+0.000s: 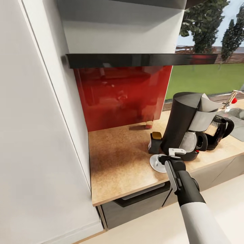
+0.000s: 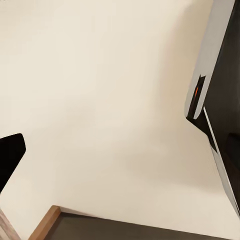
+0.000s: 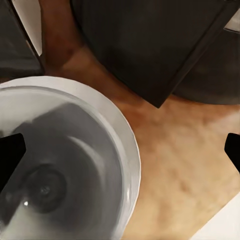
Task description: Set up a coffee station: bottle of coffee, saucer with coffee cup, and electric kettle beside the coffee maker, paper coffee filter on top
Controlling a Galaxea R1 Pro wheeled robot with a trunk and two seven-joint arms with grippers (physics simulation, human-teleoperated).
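The saucer (image 1: 156,163) is seen on the kitchen countertop (image 1: 118,162), just beside the coffee maker (image 1: 184,125), with the bottle of coffee (image 1: 155,141) behind it and the electric kettle (image 1: 219,130) at the maker's far side. The right gripper (image 1: 169,158) is held over the saucer, fingers spread apart. The left gripper's state cannot be told.

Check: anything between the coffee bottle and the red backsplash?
Yes: in the head view, a small brownish object sits on the kitchen countertop between the bottle of coffee and the red backsplash.
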